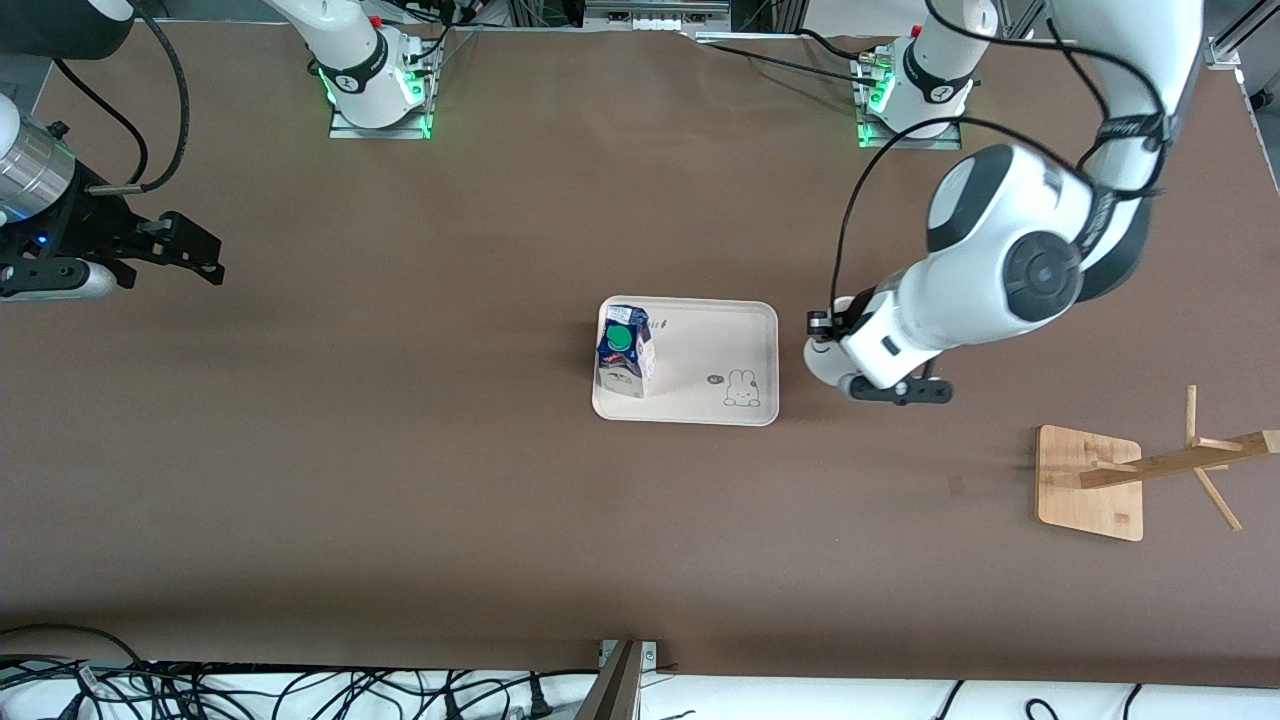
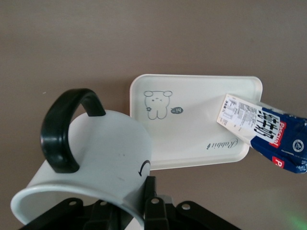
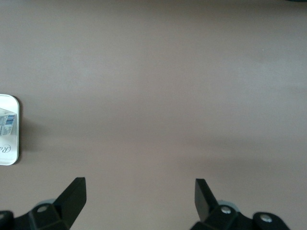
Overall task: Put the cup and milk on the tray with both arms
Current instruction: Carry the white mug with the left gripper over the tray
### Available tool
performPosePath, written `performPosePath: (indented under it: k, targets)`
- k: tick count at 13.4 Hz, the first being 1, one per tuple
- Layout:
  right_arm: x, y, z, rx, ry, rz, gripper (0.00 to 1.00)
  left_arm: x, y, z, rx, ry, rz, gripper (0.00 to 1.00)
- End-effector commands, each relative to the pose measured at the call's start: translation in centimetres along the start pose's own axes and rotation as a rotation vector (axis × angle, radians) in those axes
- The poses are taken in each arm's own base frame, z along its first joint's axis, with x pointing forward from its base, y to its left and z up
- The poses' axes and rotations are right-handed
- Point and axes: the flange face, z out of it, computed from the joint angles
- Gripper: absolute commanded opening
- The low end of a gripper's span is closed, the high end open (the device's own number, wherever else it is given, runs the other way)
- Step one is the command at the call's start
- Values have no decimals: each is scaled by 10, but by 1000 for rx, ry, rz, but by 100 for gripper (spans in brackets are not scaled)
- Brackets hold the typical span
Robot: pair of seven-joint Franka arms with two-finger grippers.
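A brown table (image 1: pixel 400 450) carried a cream tray (image 1: pixel 700 340) near its middle, printed with a small rabbit drawing. The milk (image 1: pixel 625 352) stood upright on the tray, at the tray's end toward the right arm's end of the table, its green cap facing up. The rest of the tray's surface was bare. The left claw (image 1: pixel 838 352) hung just beside the tray, over bare table at the tray's end toward the left arm's end of the table; from the front its fingers were hidden under the white wrist. In the left wrist view, that left claw (image 2: pixel 139 203) was clamped tight on the rim of the cup (image 2: pixel 88 158), a white mug with a black handle, which was held roughly upright in the air with its opening toward the camera; the tray (image 2: pixel 192 115) and milk (image 2: pixel 261 132) lay below it there. The right claw (image 1: pixel 195 255) waited well apart from the tray, over the table's edge at the right arm's end, its two fingers spread wide and holding nothing. The right wrist view showed those fingers (image 3: pixel 72 199) apart over bare table, with one short end of the tray (image 3: pixel 7 134) at the frame's edge. A wooden stand (image 1: pixel 1110 480) with a square base stood well apart from the tray, nearer to the front camera and toward the left arm's end of the table.
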Motion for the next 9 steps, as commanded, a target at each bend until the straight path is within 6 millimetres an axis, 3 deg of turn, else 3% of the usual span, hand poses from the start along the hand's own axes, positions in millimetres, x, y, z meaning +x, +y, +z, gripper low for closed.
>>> performPosePath:
  k: [1, 4, 9]
  targets:
    - [-1, 2, -4, -3, -3, -1, 100, 8, 35, 27, -16, -52, 86, 0]
    - [-1, 2, -5, -3, -1, 0, 100, 19, 59, 55, 80, -31, 88, 0]
    - [-1, 3, -4, -3, -3, 2, 100, 12, 84, 125, 153, -105, 27, 0]
